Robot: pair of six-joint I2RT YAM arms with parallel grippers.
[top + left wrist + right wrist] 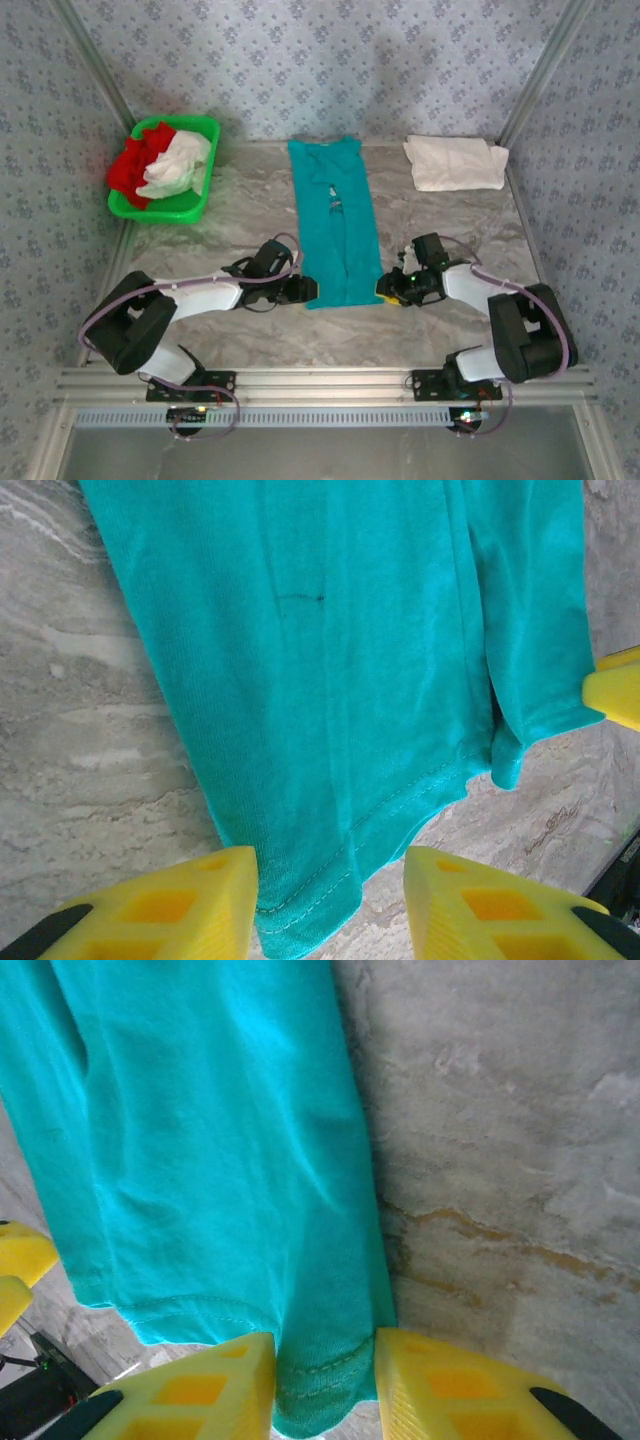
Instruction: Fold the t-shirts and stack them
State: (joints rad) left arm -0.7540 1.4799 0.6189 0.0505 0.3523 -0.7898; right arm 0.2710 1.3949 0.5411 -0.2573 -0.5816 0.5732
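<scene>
While astride t-shirt (pixel 335 220) hem, grippers (pixel 330 890) (pixel 325 1370) agape

A green plastic basket (pixel 160 212) sits at the far left corner of the grey marbled worktop (pixel 230 225), close against the left wall. Pale floral wallpaper (pixel 350 60) covers the surrounding walls, and a ribbed aluminium rail (pixel 320 385) runs along the near edge.

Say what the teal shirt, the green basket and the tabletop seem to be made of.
Teal shirt: soft knit cloth, probably cotton jersey, matte, with a fine knit texture, a stitched hem and wrinkles.
Basket: apparently plastic, with a smooth moulded rim and a slight gloss.
Tabletop: grey veined marble look, possibly printed laminate, smooth with a low sheen.
</scene>
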